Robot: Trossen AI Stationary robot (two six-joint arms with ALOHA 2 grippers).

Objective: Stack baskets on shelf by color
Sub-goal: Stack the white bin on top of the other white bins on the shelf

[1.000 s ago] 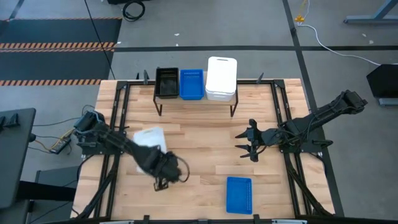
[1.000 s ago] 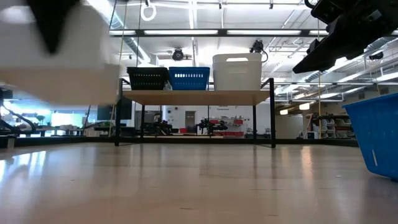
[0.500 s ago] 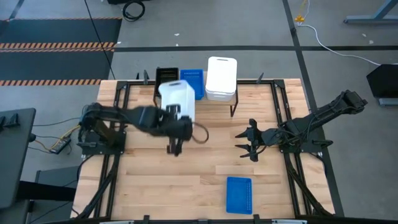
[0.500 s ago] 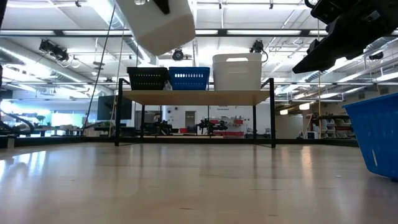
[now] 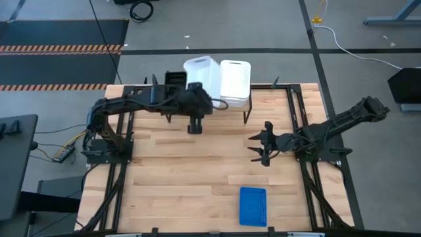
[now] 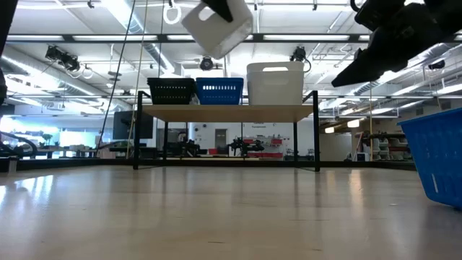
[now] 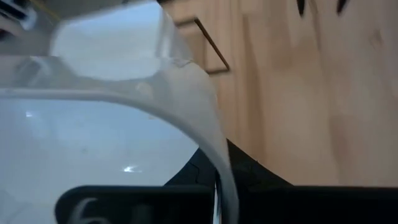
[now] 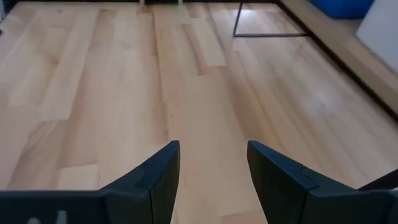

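My left gripper is shut on a white basket, which hangs tilted high above the shelf. On the shelf's plank stand a black basket, a blue basket and a taller white basket, each on its base. From above, the held basket hides the blue one. Another blue basket lies on the table near its front edge. My right gripper waits open over the table's right half, nothing between its fingers. My left gripper has the white basket by its rim and wall on the side nearest the arm. The wall runs down between the dark fingers, one showing through it. The fingers slant down toward the table's far edge. The basket is lifted clear and tilted.
The shelf's thin black legs stand at the table's far edge. Bare wooden tabletop lies between the shelf and the blue basket in front. Black frame rails run along the table's sides.
My left gripper has swung from the table's near left up and toward the far edge, carrying the white basket from low over the table to high above the shelf. The wrist has rolled, and the basket has turned and tipped with it.
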